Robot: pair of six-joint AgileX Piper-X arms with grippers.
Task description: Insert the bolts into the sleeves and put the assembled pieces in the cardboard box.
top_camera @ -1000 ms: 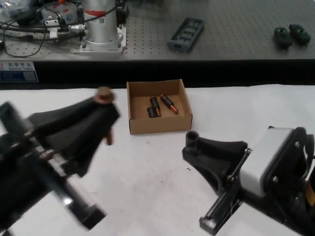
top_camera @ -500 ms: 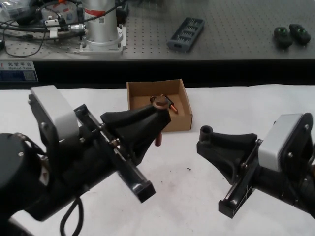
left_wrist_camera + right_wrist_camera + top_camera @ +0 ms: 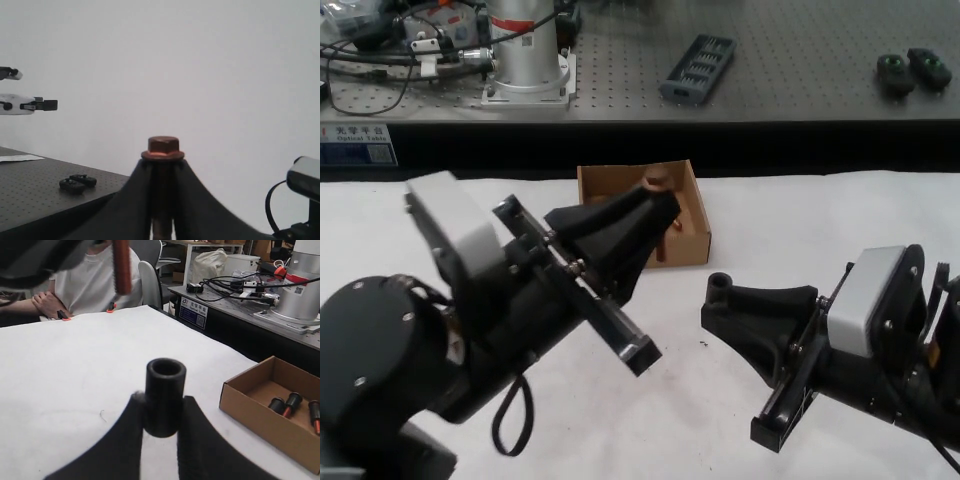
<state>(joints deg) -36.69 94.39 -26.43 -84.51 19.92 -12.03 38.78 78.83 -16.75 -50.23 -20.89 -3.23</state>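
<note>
copper hex-head bolt clamped in left gripper; black sleeve (hollow, upright) pinched by right gripper, cardboard box nearby.

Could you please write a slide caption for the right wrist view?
Right pincer holds a sleeve upright, a bolt hanging beyond it, box to one side.

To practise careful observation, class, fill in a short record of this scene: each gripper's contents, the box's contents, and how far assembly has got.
Left gripper: shut on copper-coloured hex-head metal bolt, head up
Right gripper: shut on black cylindrical sleeve, opening up
Brown cardboard box: open, holds black-and-orange assembled pieces
Assembly: bolt not yet in sleeve
</note>
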